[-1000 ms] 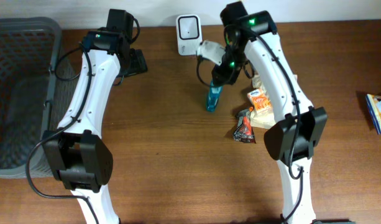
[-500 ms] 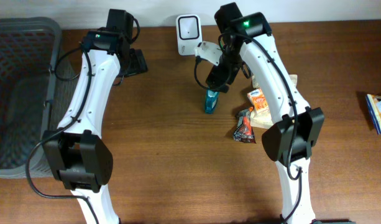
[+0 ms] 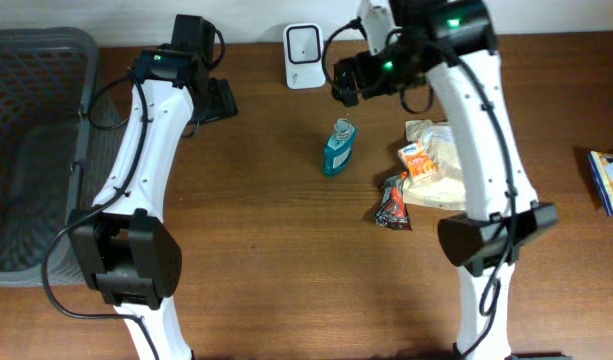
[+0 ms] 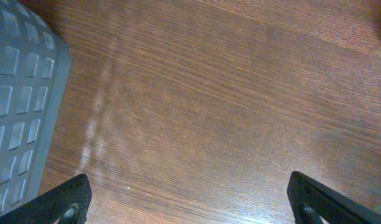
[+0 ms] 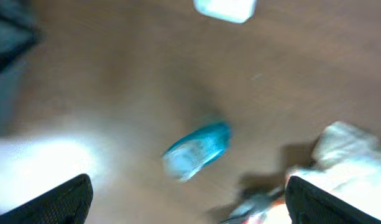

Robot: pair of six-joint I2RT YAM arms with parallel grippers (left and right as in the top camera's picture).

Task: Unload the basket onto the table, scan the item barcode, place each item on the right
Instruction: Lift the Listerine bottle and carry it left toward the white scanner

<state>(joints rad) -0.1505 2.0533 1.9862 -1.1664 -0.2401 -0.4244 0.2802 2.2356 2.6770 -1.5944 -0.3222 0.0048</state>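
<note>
Right jaws gape wide — teal bottle (image 5: 196,149) lies apart, below them.

Grey basket (image 4: 19,93) at left, wood tabletop (image 4: 209,106), 2 wide-apart tool fingertips (image 4: 72,196).

Checkout mock-up; scanner (image 3: 302,43), basket (image 3: 36,45), snacks (image 3: 418,160)

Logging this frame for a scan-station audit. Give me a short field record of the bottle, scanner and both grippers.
item: blue bottle, on the table, held by neither gripper
scanner: white scanner, at the far edge, apart from the bottle
right gripper: open, empty, raised between scanner and bottle
left gripper: open, empty, over bare wood beside the basket
nearby: snack packets on the bottle's right
</note>
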